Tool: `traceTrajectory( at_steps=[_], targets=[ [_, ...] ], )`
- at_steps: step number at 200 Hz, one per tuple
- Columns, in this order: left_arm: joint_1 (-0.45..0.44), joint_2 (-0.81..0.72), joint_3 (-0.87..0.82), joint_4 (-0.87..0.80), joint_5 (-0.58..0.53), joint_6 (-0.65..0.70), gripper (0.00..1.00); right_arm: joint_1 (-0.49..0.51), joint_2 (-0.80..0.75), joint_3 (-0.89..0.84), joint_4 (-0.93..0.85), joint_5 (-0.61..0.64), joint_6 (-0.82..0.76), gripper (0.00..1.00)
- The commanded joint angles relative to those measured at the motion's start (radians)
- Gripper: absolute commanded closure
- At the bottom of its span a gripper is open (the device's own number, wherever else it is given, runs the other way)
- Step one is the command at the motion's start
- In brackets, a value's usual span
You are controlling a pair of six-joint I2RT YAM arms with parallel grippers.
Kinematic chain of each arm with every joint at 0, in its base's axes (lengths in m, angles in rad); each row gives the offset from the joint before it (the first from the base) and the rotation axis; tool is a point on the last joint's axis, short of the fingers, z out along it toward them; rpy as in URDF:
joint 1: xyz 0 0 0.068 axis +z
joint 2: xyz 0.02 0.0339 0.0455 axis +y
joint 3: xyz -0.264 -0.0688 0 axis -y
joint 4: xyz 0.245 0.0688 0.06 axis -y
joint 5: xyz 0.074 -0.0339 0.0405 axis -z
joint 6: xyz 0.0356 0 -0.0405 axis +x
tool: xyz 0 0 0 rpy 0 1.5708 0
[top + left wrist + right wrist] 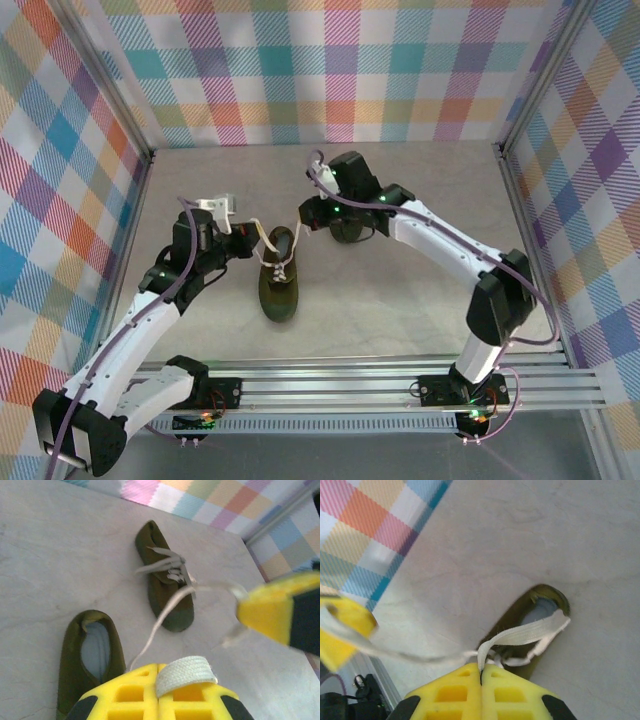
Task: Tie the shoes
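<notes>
We saw the left pincer [158, 667] clamped on a lace [182, 674] and the right pincer [481, 671] pinching another lace [530, 632]. On the desk [50, 555], one shoe [165, 587] lay upper centre in the left wrist view, the other [72, 655] lower left.

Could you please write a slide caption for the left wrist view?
Left pincer shut on a cream lace beside one olive shoe; second shoe and right pincer beyond.

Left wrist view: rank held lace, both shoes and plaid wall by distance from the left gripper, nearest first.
1. Cream lace: pinched in the shut left gripper, bottom edge.
2. Shoe with the open heel: lower left, right beside the gripper.
3. Laced shoe: centre, farther out.
4. Plaid wall: top, behind everything.
</notes>
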Motion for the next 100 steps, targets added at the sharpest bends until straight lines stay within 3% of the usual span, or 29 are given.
traceTrajectory(
  at_steps=[1, 20, 70, 100],
  targets=[
    [0.006, 0.009, -0.025, 0.063, 0.111, 0.05, 1.0, 0.007, 0.02, 0.077, -0.016, -0.115, -0.032, 1.0],
    [-0.005, 0.045, -0.009, 0.066, 0.12, 0.041, 1.0, 0.007, -0.006, 0.058, -0.005, -0.066, -0.03, 1.0],
    [-0.005, 0.065, 0.061, 0.044, -0.114, -0.107, 1.0, 0.007, -0.165, -0.164, 0.052, 0.036, -0.029, 1.0],
    [-0.005, 0.125, 0.153, -0.02, -0.116, -0.195, 1.0, 0.011, -0.23, -0.286, 0.091, -0.028, -0.072, 1.0]
  ],
)
